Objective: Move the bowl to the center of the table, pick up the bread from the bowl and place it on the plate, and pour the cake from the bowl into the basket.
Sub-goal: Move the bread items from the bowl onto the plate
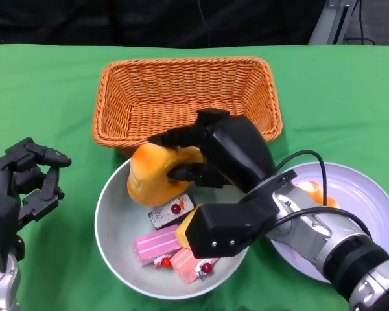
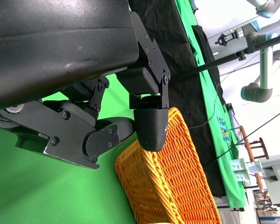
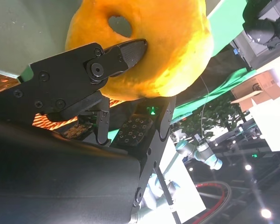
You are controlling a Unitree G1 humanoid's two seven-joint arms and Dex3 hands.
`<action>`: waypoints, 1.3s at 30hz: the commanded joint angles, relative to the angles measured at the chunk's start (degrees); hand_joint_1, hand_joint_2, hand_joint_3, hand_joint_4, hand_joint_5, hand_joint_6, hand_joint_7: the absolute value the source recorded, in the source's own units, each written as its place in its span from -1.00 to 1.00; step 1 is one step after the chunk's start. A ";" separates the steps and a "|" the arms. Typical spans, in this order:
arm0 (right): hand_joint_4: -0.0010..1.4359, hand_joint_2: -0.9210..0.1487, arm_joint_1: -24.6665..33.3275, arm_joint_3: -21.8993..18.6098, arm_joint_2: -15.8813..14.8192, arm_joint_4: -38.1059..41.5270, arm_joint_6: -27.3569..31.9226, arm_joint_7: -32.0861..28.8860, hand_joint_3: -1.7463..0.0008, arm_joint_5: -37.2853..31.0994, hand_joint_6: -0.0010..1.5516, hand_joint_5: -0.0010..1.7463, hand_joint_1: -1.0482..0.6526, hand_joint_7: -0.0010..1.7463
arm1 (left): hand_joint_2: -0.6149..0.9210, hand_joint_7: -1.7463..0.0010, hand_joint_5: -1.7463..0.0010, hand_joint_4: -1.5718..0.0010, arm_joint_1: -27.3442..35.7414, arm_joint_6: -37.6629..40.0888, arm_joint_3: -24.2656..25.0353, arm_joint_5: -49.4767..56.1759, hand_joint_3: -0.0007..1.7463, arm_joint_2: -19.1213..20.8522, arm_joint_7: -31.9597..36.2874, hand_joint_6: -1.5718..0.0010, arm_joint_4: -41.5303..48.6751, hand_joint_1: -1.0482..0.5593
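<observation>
A grey bowl [image 1: 113, 220] sits in the middle near the front edge. My right hand [image 1: 214, 155] grips an orange ring-shaped bread [image 1: 152, 176] over the bowl's far rim; in the right wrist view the bread [image 3: 154, 51] is pinched between black fingers [image 3: 123, 51]. Pink and brown cake pieces [image 1: 165, 240] lie in the bowl, partly under my right wrist. The white plate [image 1: 369, 201] is at the right, half hidden by my forearm. The wicker basket [image 1: 181, 91] stands behind the bowl. My left hand [image 1: 29, 181] hovers left of the bowl, fingers closed, holding nothing.
Green cloth [image 1: 45, 97] covers the table. Something orange [image 1: 314, 191] lies on the plate beside my forearm. The left wrist view shows the basket [image 2: 172, 186] beyond the fingers [image 2: 149, 126]. A black cable [image 1: 305, 155] loops over my right forearm.
</observation>
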 commanded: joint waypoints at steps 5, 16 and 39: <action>0.15 -1.00 0.09 -1.32 -0.86 -1.43 -0.45 -0.18 0.98 1.09 0.56 0.19 0.07 -0.98 | 0.78 -0.41 -0.90 0.03 0.98 -0.77 -0.14 0.57 -0.15 1.49 1.37 -0.01 0.24 0.18; 0.18 -0.99 1.12 -1.85 -1.07 -3.51 -0.84 0.04 0.99 0.97 0.58 0.21 0.08 -0.97 | 0.76 -0.40 -0.91 0.02 0.81 -0.85 0.18 0.28 -0.12 1.32 1.00 -0.02 0.39 0.18; 0.13 -0.96 1.25 -1.06 -0.77 -1.01 -0.60 1.35 1.00 0.13 0.57 0.25 0.07 -0.97 | 0.75 -0.43 -0.91 0.02 0.92 -0.80 0.35 0.00 -0.11 0.99 0.97 0.00 0.16 0.18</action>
